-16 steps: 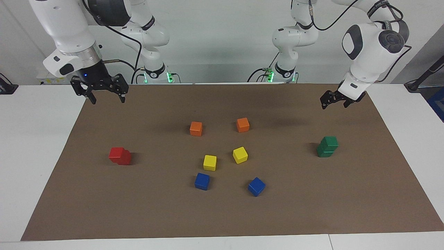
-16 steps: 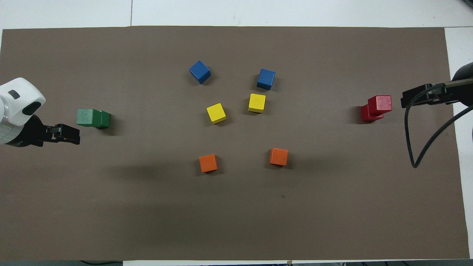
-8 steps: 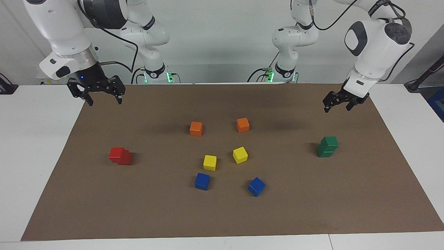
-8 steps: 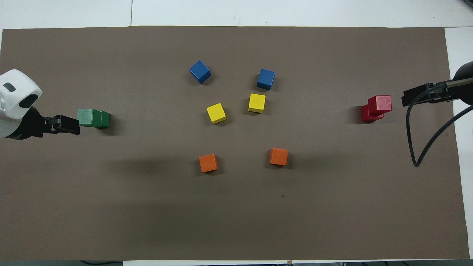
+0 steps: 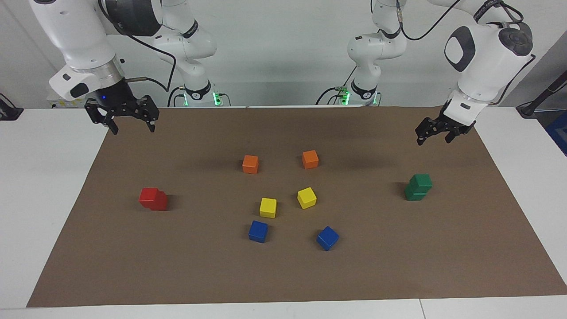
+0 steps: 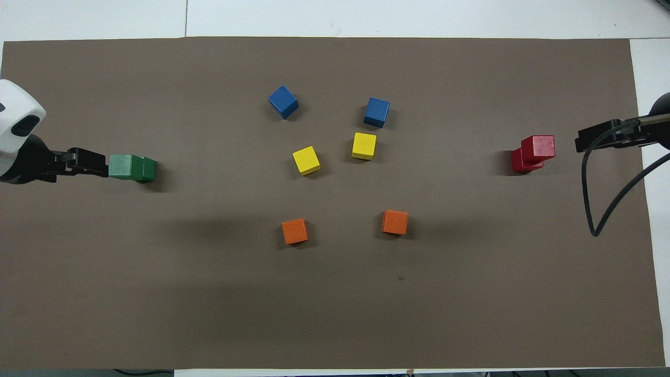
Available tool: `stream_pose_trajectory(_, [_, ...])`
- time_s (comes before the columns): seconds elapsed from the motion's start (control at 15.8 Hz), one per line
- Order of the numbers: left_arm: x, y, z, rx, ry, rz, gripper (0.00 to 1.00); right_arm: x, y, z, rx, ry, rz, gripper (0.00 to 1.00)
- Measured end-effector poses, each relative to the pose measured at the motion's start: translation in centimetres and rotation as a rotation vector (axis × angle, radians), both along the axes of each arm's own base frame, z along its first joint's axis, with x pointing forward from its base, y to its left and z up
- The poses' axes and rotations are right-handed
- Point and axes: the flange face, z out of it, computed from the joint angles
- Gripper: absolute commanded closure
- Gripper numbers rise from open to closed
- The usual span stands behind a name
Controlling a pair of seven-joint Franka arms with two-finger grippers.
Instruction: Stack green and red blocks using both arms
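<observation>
Both arms drift outward: left gripper (image 5: 435,132) and right gripper (image 5: 122,116) hang spread, holding nothing, above the mat's (image 5: 283,274) two ends. Green stack (image 5: 418,187) and red stack (image 5: 153,199) stand near the end edges.

two dark green blocks (image 5: 418,187) stacked, two bright red blocks (image 5: 153,198) stacked, two orange cubes (image 5: 250,164), two yellow cubes (image 5: 268,207), two blue cubes (image 5: 258,231), plain brown mat (image 5: 398,266), white table (image 5: 40,186), white arms, black grippers
</observation>
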Motion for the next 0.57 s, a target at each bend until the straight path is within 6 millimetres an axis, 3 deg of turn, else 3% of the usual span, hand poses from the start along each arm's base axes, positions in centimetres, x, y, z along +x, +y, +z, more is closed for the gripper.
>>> stream_pose_trajectory(0.57, [0.02,-0.06,-0.07,0.0,0.008,-0.001,0.0,-0.49,-0.37,-0.74,0.0,0.05,-0.007,0.0])
